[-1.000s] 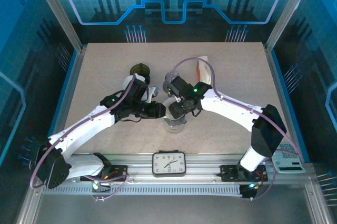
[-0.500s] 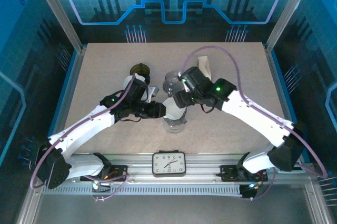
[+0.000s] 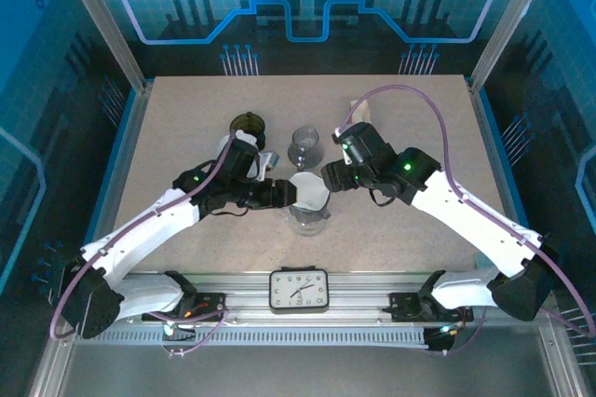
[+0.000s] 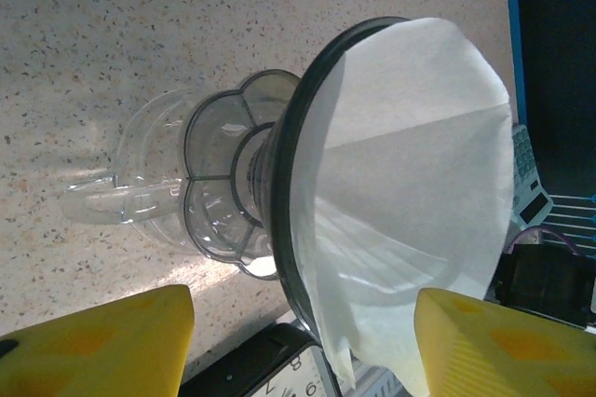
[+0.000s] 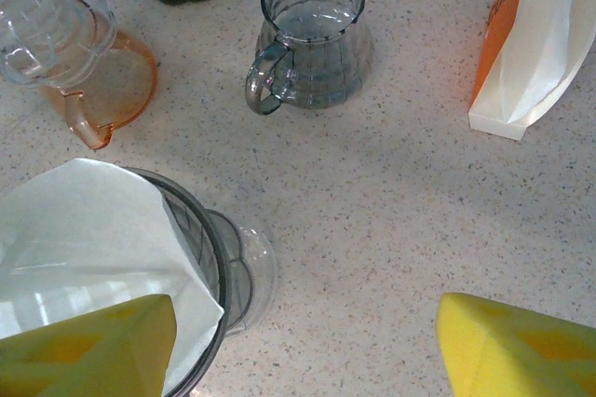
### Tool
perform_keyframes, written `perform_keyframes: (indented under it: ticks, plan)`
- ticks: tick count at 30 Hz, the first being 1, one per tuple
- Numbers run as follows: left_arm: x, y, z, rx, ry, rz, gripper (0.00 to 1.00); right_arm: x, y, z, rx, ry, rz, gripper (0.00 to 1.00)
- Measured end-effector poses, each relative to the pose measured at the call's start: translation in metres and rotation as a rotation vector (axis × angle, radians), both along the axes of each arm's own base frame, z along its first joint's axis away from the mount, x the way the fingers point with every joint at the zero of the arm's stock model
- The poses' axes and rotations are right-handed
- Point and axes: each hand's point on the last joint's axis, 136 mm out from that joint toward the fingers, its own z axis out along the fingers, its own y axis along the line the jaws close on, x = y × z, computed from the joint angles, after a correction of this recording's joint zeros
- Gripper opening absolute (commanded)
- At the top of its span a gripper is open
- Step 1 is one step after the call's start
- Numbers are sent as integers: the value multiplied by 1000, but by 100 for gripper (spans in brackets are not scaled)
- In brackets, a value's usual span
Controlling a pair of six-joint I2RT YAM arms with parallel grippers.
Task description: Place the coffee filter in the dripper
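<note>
Two arms: you are reaching both in from the near edge, elbows splayed outward, wrists converging over the middle of the surface (image 3: 186, 136)
Step in hand: judging by the layout, you are releasing the paper after seating it, so the placement is looking nearly finished
Coffee filter (image 4: 410, 192): it is sitting inside the dripper (image 4: 223, 178), with its white edge standing proud of the dark rim and flaring more on one side
Left gripper (image 4: 298, 350): you are holding it low and level beside the dripper, jaws standing wide either side of the rim and clamping nothing; the paper's lower edge is lying just beside one pad, and contact is not clear
Right gripper (image 5: 303, 350): you are hovering it above the surface just beside the dripper, pointing down, jaws spread and carrying nothing
Next move: you are likely needing a straight pull-back of the left gripper, keeping the pad off the paper so the coffee filter is not dragged out
</note>
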Motion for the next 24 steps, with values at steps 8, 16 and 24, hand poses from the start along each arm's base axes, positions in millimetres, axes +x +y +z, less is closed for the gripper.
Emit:
perform_keyframes:
  ticks: [8,16,24]
  plan:
    - [-1,2,12,-27,-25,13,69,5,-3,3,20,-13,-21,75]
    - [5,15,33,-46,-104,62,85,26,-1,0,71,27,-34,75]
    - [5,39,68,-57,-290,133,98,80,30,-27,137,106,-18,75]
